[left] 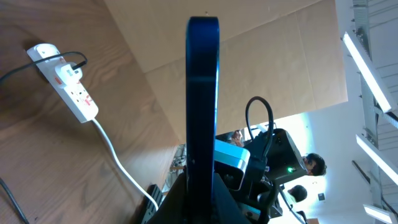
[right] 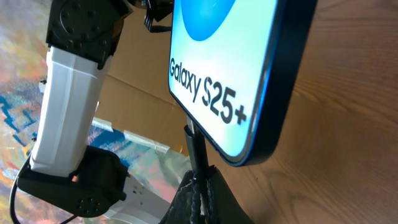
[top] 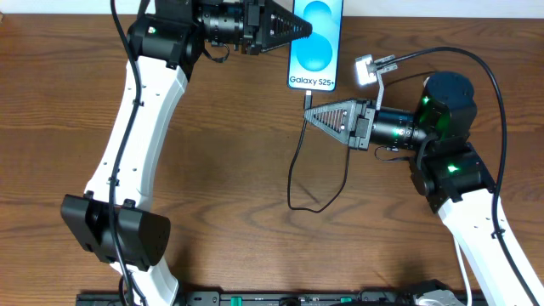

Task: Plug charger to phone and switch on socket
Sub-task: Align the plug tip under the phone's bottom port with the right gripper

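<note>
The phone [top: 314, 42] shows its blue-and-white "Galaxy S25+" screen at the top middle. My left gripper [top: 304, 30] is shut on its left side. In the left wrist view the phone [left: 203, 93] runs edge-on up from between my left gripper's [left: 202, 208] jaws. My right gripper [top: 308, 113] is shut on the charger [top: 293, 174] just behind its connector. In the right wrist view the connector tip [right: 189, 134] stands right at the phone's [right: 230, 62] bottom edge, above my right gripper [right: 202, 196]. I cannot tell whether it is seated. The socket [top: 367, 70] lies to the right of the phone.
The charger's black cable loops over the wooden table [top: 229, 170] below the phone. In the left wrist view the socket [left: 69, 84] has a white plug with a black cable near its middle and a white cord [left: 118, 155] trailing off. The left arm's base [top: 115, 225] stands front left, the right arm's [top: 476, 204] front right.
</note>
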Robot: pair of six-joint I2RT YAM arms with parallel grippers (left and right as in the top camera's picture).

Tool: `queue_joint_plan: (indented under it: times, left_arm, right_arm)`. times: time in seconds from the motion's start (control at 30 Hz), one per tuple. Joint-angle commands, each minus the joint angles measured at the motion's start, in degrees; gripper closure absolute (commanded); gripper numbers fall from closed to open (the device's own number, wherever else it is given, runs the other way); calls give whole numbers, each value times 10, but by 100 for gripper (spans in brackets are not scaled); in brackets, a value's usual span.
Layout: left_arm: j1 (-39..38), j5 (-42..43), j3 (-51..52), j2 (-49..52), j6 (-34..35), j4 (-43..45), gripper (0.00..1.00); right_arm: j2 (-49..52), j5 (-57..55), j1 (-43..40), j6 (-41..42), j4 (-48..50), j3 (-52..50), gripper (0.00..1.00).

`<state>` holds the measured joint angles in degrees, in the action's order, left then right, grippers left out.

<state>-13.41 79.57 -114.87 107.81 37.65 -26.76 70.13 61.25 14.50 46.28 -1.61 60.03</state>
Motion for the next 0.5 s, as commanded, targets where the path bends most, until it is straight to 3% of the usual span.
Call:
queue_joint_plan:
  times: [0.0,0.47]
  left_arm:
    - [-2,23,-6,-3,-5,3,93]
    - [-2,23,-6,-3,-5,3,93]
  right_arm:
    - [0,-5,1,6,5,3,99]
    - [0,-5,-14,4,5,3,99]
